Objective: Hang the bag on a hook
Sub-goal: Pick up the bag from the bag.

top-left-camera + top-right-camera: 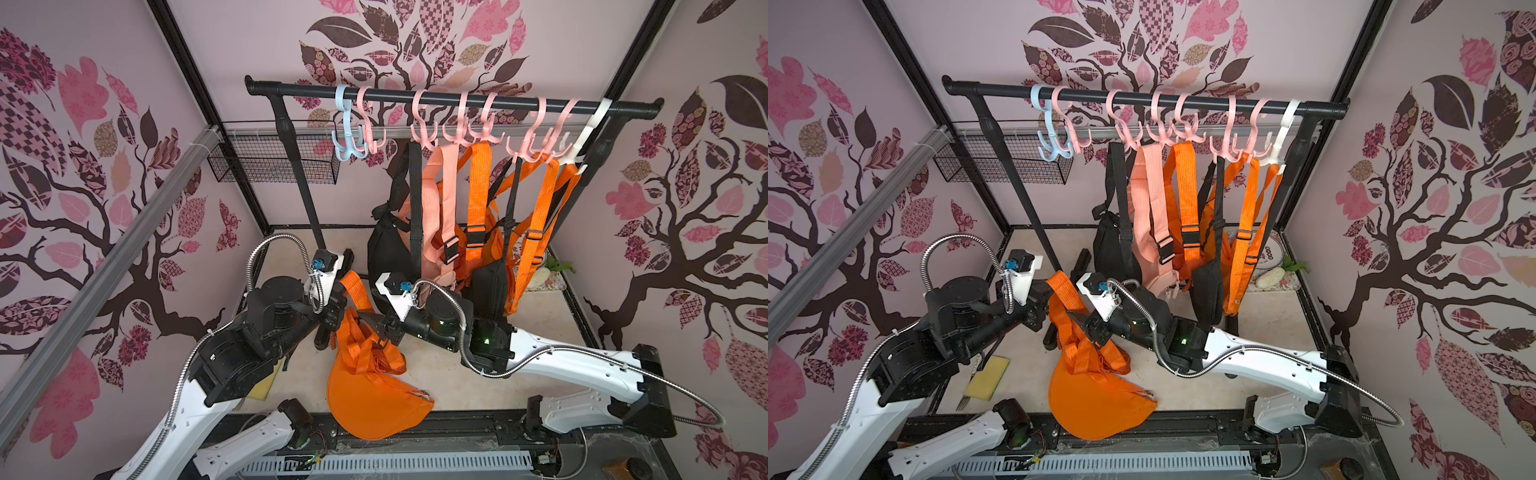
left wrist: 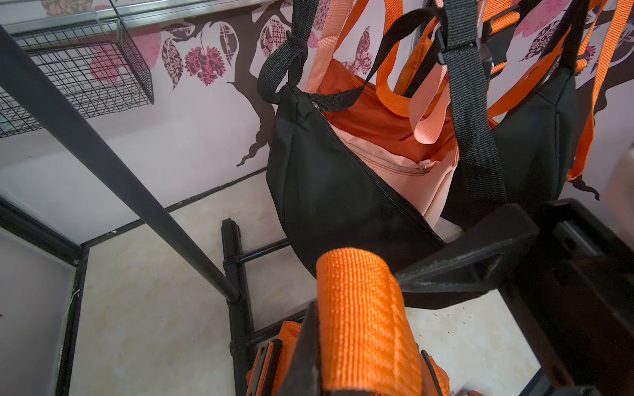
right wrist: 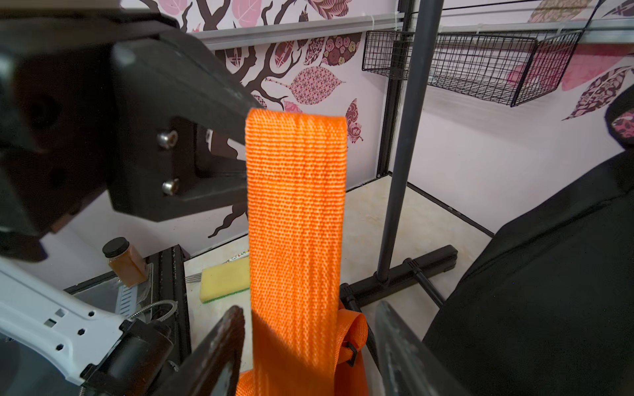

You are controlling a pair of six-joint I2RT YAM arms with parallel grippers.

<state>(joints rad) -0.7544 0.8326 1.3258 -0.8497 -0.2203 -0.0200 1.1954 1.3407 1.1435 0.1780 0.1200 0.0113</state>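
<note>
Left wrist view: left gripper (image 2: 355, 291) has jaws clamped on the wide orange webbing strap (image 2: 363, 319) of the orange crescent fabric bag (image 1: 370, 399), which dangles low near the beige worktop's (image 1: 540, 316) front edge. Right gripper (image 3: 308, 308) has jaws open, straddling the strap. Best next move is probably for the right to pinch lower, spread the loop, then lift it to the free pale blue plastic hook (image 1: 344, 124).

Left gripper (image 1: 1044, 305) clamped on orange bag (image 1: 1096, 399) strap (image 1: 1061, 291).

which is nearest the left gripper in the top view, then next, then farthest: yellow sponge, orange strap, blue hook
1. orange strap: clamped in the left gripper.
2. yellow sponge: on the floor, to its left.
3. blue hook: high on the rail.
</note>
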